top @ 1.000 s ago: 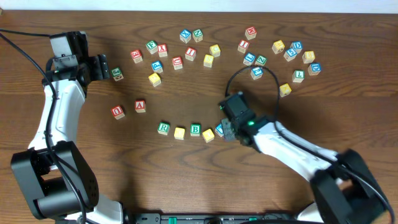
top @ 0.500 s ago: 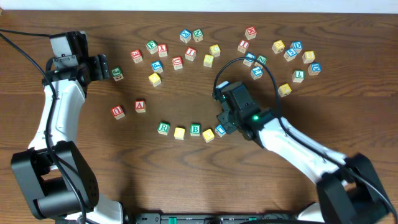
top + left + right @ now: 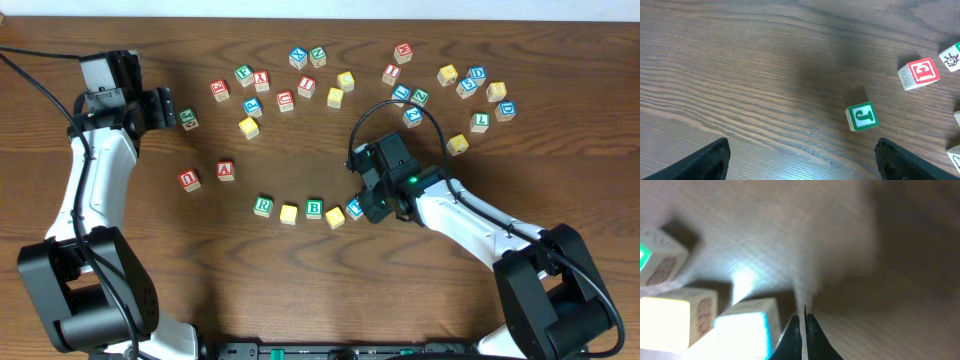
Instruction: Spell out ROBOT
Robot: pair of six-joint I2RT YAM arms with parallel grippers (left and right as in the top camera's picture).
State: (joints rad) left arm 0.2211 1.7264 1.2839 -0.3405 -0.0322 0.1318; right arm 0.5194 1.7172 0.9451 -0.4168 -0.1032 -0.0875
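A row of letter blocks lies at the table's middle: green R (image 3: 263, 206), a yellow block (image 3: 289, 213), green B (image 3: 314, 208), a yellow block (image 3: 335, 217) and a blue block (image 3: 354, 209). My right gripper (image 3: 371, 207) is shut and empty, its tips just right of the blue block. In the right wrist view the shut fingers (image 3: 803, 326) sit beside the blue block (image 3: 747, 330), with the yellow block (image 3: 675, 317) further left. My left gripper (image 3: 166, 108) is open at the far left, near a green J block (image 3: 188, 119). The J block (image 3: 862, 116) lies beyond the open fingers (image 3: 802, 162).
Red U (image 3: 189, 179) and red A (image 3: 225, 170) blocks lie left of the row. Several loose blocks are scattered across the back, from a red one (image 3: 220, 89) to a blue one (image 3: 506, 109). A black cable (image 3: 400, 105) loops over the right arm.
The right arm has barely moved, its shut fingers staying low at the row's right end. The blue block stays at the row's right end. The left arm has not moved.
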